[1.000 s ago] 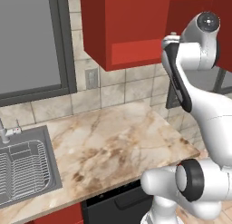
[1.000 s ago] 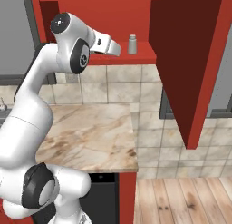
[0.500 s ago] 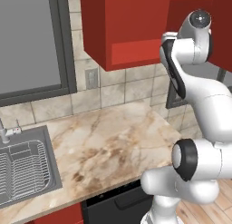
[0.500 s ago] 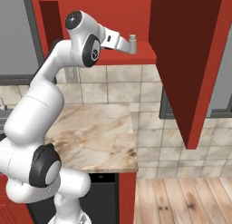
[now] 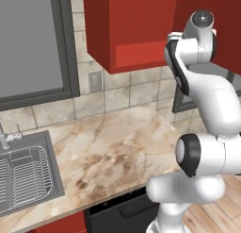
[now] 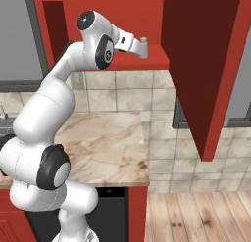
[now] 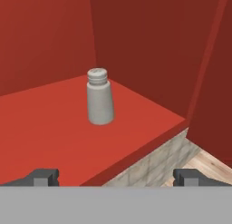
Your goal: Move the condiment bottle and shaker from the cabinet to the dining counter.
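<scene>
- In the hand view we see the small grey cylindrical shaker [image 7: 99, 97] with its ribbed, rounded cap standing upright on the red shelf floor of the red wall cabinet [image 7: 54, 123], some way ahead of us and a little left of the view's centre.
- Our 2-finger gripper [image 7: 116, 175] has its jaws spread as wide as they go; the 2 dark fingertips [image 7: 41, 177] sit far apart at the bottom of the hand view with nothing between them, and neither touches the shaker.
- In the right base view the gripper [image 6: 142, 46] is level with the cabinet's open front, at the edge of the shelf, and the shaker's top [image 6: 143, 40] shows just past the hand.
- The cabinet's dark red door [image 6: 206, 64] hangs open to the right of the arm in that view.
- Below lies the beige-brown marble worktop [image 5: 117, 152], with the steel sink [image 5: 26, 175] at its left end.
</scene>
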Tool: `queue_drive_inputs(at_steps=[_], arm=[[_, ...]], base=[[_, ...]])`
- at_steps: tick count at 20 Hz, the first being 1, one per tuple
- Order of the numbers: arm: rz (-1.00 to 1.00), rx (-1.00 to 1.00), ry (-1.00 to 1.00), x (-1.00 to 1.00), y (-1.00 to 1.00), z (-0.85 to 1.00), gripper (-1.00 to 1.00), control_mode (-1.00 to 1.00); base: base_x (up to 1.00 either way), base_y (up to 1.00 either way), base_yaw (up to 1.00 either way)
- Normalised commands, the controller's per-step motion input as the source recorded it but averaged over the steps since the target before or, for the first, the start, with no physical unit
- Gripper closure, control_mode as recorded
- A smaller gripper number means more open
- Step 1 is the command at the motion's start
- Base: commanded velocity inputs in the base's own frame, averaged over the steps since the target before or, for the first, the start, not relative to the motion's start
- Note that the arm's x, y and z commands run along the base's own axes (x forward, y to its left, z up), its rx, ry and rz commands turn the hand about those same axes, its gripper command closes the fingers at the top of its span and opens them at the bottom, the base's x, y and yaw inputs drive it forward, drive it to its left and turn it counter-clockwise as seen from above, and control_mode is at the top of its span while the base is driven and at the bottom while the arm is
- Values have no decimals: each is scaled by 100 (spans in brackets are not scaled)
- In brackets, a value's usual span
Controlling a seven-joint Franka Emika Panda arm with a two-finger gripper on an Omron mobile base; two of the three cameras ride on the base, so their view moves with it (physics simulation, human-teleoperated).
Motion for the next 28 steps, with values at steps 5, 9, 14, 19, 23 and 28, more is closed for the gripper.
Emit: queue_drive_inputs(at_steps=[5,9,14,19,23,28], arm=[[0,0,0,31,0,-18,-100,-100],[0,0,0,24,-6,-8,-100,-100],[0,2,0,19,-11,0,-100,-100],[0,1,1,29,-5,-4,-100,-100],[-1,1,2,36,-7,-4,-100,-100],[-1,2,2,36,-14,0,-100,-100]], base=[[0,0,0],[0,0,0],[0,0,0],[0,0,0],[0,0,0],[0,0,0]])
